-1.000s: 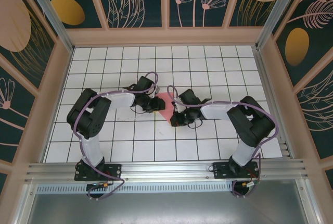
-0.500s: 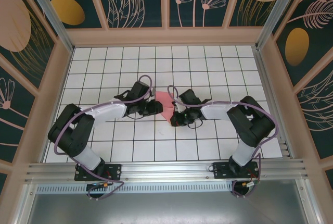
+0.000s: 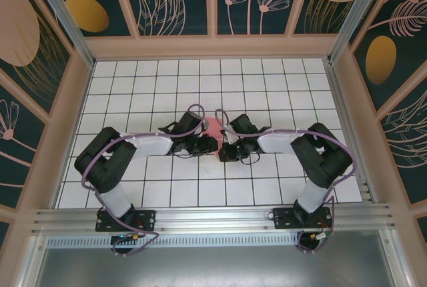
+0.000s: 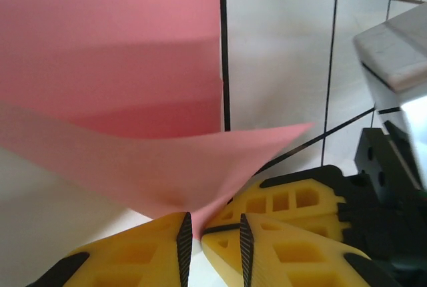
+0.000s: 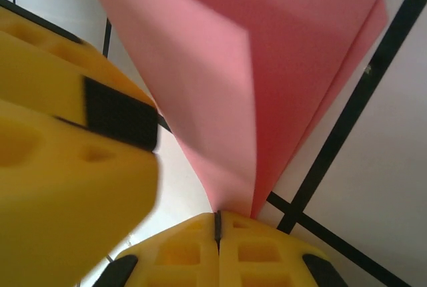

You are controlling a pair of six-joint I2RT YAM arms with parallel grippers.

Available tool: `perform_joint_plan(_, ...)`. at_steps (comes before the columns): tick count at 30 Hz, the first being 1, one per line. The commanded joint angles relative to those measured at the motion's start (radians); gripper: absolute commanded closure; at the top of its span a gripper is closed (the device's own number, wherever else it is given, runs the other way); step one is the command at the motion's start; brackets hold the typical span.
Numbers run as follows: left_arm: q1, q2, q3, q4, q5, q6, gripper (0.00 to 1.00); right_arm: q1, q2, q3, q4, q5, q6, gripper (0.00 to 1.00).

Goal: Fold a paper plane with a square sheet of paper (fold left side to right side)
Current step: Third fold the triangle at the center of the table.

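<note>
The pink-red sheet of paper (image 3: 212, 127) lies part-folded on the white grid table, mostly covered by both wrists in the top view. In the left wrist view the paper (image 4: 133, 67) has one flap lifted, and its pointed corner dips into the gap of my open left gripper (image 4: 213, 223). The right gripper's yellow fingers (image 4: 293, 200) sit just behind that gap. My right gripper (image 5: 217, 223) is shut on the paper's (image 5: 280, 67) lower tip, with a left finger (image 5: 67, 167) close beside it. From above, the left gripper (image 3: 208, 145) and right gripper (image 3: 224, 152) nearly touch.
The white tiled table (image 3: 267, 87) is boxed in by wooden walls (image 3: 213, 47) at the back and sides. A metal rail (image 3: 213, 219) carries both arm bases along the near edge. Purple cables loop over each forearm.
My left gripper has slid right along the paper's near edge until it meets the right gripper, and its elbow has swung. The right arm has stayed put.
</note>
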Motion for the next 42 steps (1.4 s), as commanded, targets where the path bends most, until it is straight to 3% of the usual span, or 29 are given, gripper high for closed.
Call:
perform_joint_plan(1,-0.016,0.031,-0.010,0.063,0.039,-0.042,0.71,0.000,0.076,-0.025,-0.100,0.088,-0.014,1.00)
perform_joint_plan(7,-0.019,0.048,-0.020,0.077,0.043,-0.054,0.71,0.000,0.078,-0.026,-0.100,0.091,-0.014,1.00)
perform_joint_plan(13,-0.019,0.070,-0.010,-0.010,-0.058,-0.020,0.72,0.000,0.080,-0.026,-0.108,0.100,-0.013,1.00)
perform_joint_plan(20,-0.018,0.116,-0.005,-0.010,-0.092,-0.016,0.77,0.000,0.079,-0.029,-0.108,0.103,-0.008,1.00)
perform_joint_plan(26,-0.010,0.123,0.052,-0.114,-0.203,0.033,0.77,0.000,0.082,-0.031,-0.124,0.126,-0.007,1.00)
perform_joint_plan(42,0.095,0.153,0.139,-0.124,-0.282,0.082,0.77,0.005,0.088,-0.036,-0.134,0.146,-0.005,1.00)
